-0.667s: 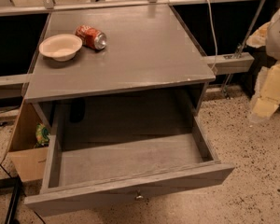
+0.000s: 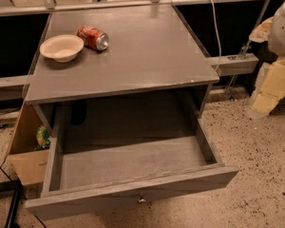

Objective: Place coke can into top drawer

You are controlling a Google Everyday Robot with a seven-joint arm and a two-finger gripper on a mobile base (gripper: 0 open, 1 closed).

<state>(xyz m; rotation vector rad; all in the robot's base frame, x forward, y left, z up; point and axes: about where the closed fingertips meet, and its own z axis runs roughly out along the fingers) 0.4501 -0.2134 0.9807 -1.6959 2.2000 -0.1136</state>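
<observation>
The coke can, red with a silver end, lies on its side on the grey cabinet top at the back left. It touches or nearly touches a cream round bowl. The top drawer is pulled wide open below the cabinet top, and its inside is bare but for a dark object at the back left. A small metal knob sits on its front panel. My gripper is the white and cream shape at the far right edge. It hangs beside the cabinet, well away from the can and holding nothing.
An open cardboard box with a green packet stands left of the drawer. A white cable and metal rails run behind and right of the cabinet. The floor is speckled.
</observation>
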